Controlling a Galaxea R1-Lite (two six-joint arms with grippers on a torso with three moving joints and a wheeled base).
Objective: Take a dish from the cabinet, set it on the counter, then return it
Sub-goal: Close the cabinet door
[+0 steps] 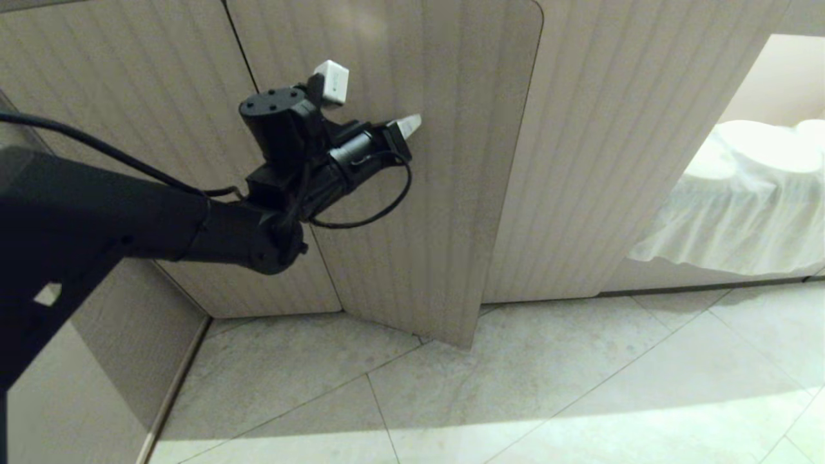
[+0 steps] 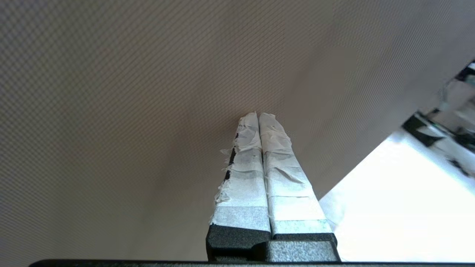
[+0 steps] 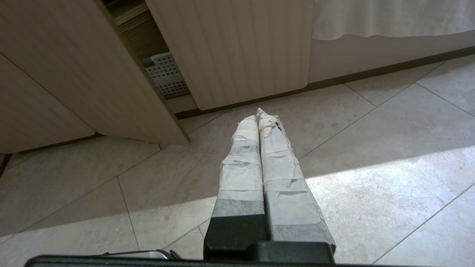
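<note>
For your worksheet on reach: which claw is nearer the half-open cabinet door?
Left. The left claw is right at the door; the right claw hangs low over the floor, apart.

The left end effector (image 2: pixel 258 118), its taped fingers (image 2: pixel 245 178) pressed together with nothing between them, points at the fluted cabinet door (image 2: pixel 130 92) close ahead.

Left arm (image 1: pixel 129 219): matte black housing, round wrist cap with small screw holes, white camera block on top, loose black cable looping below. Left gripper (image 2: pixel 259 115) and right gripper (image 3: pixel 258 113): black bases, fingers wrapped in frayed, wrinkled white tape.
</note>
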